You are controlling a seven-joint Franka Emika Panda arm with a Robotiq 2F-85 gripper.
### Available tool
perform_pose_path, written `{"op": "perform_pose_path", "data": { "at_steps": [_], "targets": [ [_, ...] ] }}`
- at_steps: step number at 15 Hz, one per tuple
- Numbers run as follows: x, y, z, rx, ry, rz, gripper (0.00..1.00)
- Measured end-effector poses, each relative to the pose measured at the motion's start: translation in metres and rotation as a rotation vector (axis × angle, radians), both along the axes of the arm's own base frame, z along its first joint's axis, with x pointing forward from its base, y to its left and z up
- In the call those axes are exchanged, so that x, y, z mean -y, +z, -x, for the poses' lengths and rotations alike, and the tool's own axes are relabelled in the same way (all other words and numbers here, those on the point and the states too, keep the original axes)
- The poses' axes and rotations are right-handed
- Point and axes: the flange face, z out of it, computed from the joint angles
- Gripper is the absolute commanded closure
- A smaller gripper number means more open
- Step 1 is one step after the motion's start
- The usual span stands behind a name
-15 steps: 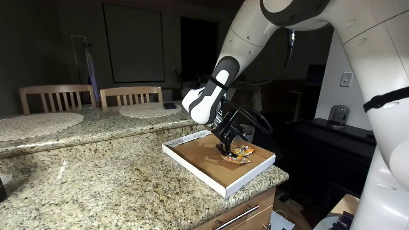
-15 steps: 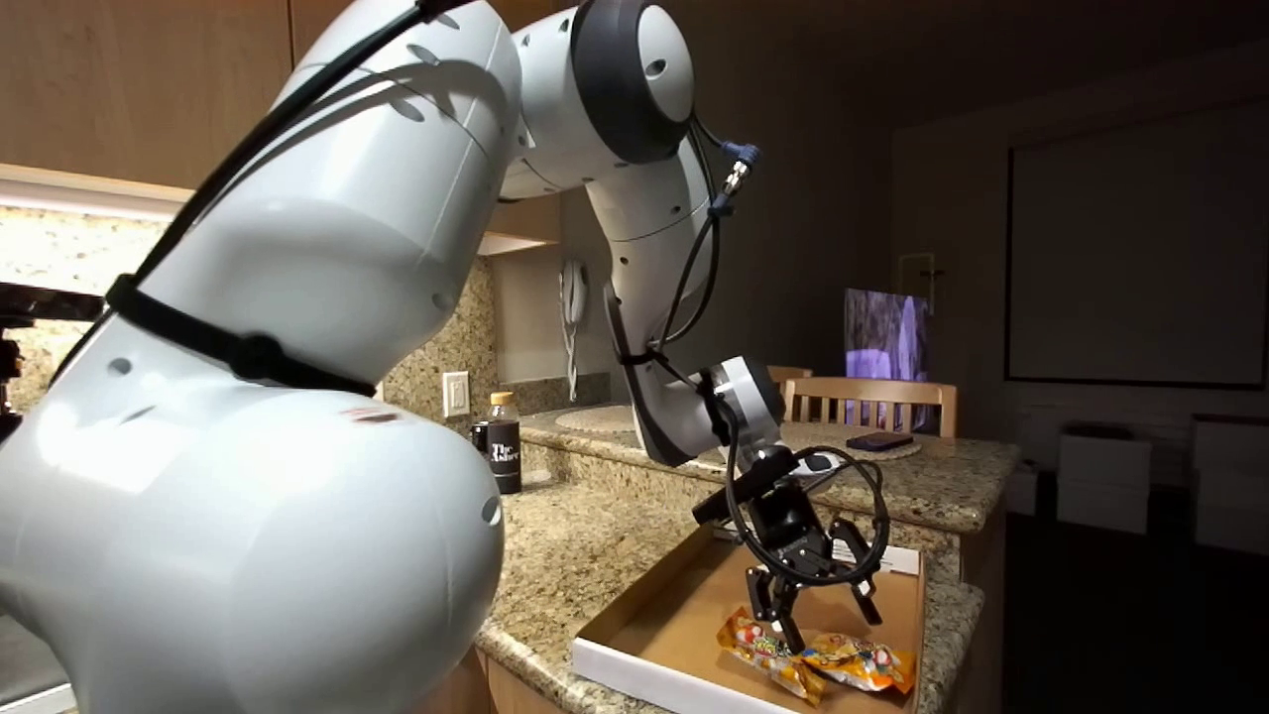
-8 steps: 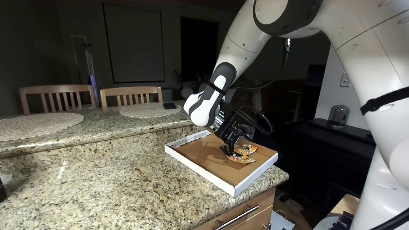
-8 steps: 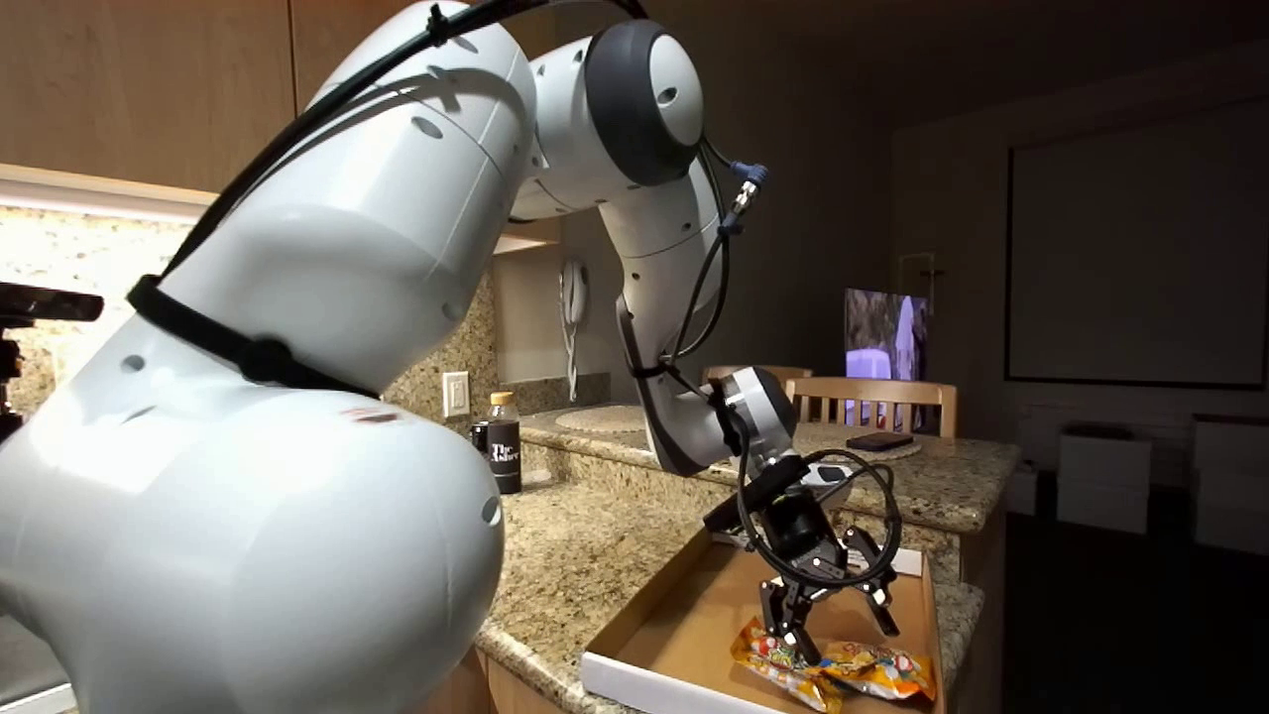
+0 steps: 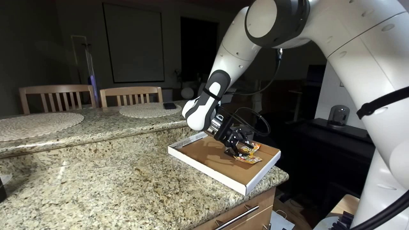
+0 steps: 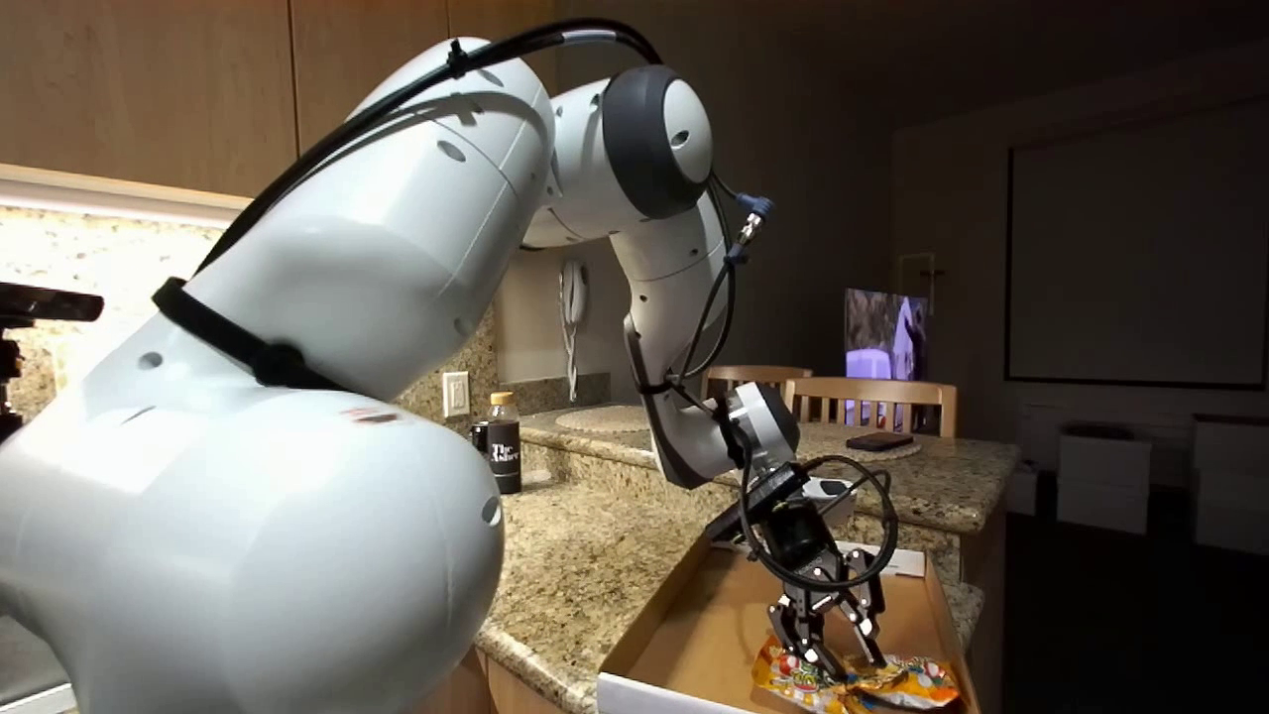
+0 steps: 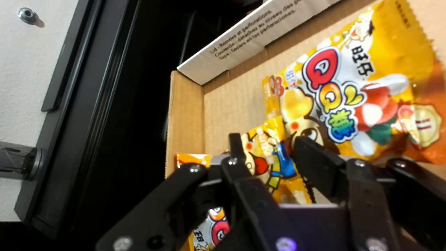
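Two candy packets (image 7: 348,90): in the shallow box (image 5: 207,170), below our gripper (image 7: 271,150)
Fingers (image 7: 315,160): parted, packet showing between
Box walls (image 7: 187,122): low, around both packets
Counter (image 5: 127,188): speckled granite
Room (image 6: 937,198): dim; we see two chairs (image 5: 57,89)

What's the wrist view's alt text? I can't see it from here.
Open gripper, yellow wrapping showing between its fingers. In the cardboard box, a snack packet lies at right; a second packet is partly hidden at lower left.
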Motion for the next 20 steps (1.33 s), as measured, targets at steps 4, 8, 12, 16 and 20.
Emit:
{"op": "perform_pose_path", "data": {
  "at_steps": [4,8,12,16,20],
  "targets": [
    [-0.005,-0.007,-0.004,-0.025,-0.029,-0.003,0.99],
    [-0.009,-0.008,-0.01,-0.036,-0.066,-0.014,0.95],
    [-0.027,0.003,-0.015,-0.061,-0.103,-0.101,0.95],
    [-0.06,0.025,-0.017,-0.115,-0.106,-0.237,0.96],
    [-0.081,0.05,-0.018,-0.131,-0.125,-0.32,0.71]
  ]
}}
